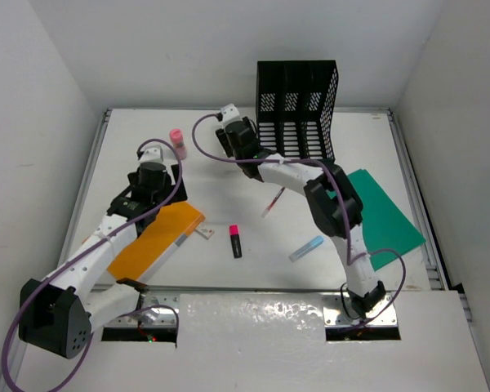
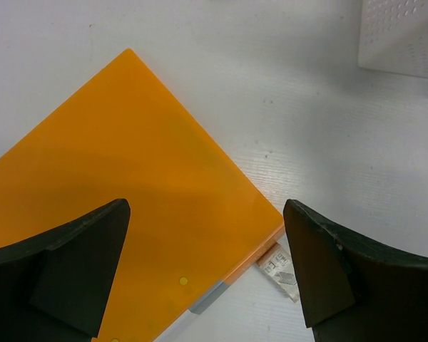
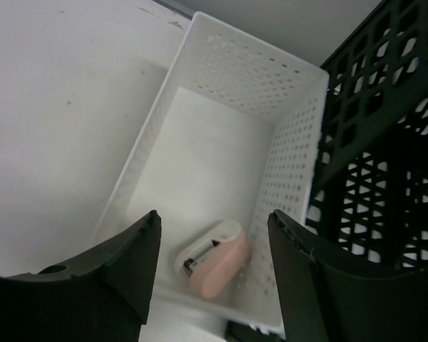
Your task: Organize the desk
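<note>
Right claw (image 3: 214,221): spread, empty, over far basket (image 3: 221,78) (stapler (image 3: 214,260) lying inside). Left claw (image 2: 205,214): spread above orange folder (image 2: 128,178) on desk (image 1: 376,147), near left. Likely step: stapler binned, pen next; calls for low, flat pinch on its barrel.

The tabletop (image 1: 220,200) is lying flat and level, showing as a broad white rectangle with a matte, faintly speckled surface. Thin metal rails (image 1: 410,188) are running along its left, right and far edges. White walls (image 1: 49,98) are closing it in on three sides.
</note>
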Robot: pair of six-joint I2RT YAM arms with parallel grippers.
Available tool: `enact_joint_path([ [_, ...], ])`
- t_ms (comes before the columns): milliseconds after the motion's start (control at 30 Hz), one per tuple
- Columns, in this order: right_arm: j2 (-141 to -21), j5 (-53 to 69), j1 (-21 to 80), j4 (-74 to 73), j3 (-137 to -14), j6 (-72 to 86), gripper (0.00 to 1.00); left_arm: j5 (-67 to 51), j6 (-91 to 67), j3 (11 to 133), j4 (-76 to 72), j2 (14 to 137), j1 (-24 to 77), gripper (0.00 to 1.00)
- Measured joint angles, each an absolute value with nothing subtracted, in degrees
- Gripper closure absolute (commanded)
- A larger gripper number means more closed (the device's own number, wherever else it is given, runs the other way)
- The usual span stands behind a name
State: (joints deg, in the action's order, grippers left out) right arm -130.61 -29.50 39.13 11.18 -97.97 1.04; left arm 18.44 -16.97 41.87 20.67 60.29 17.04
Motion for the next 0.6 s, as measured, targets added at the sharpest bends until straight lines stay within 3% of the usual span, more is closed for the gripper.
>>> enact_joint_path([
  [367,-98.6,-17.4,40.6,-2.4,-81.6,3.6,0.37,19.7,-17.0,41.9,20.7,60.5,17.2,0.14],
  [600,-92.3,-8.8,43.7,-13.0,-66.7,11.2,0.34,19.2,-17.0,41.9,20.9,60.3,17.2,0.14],
])
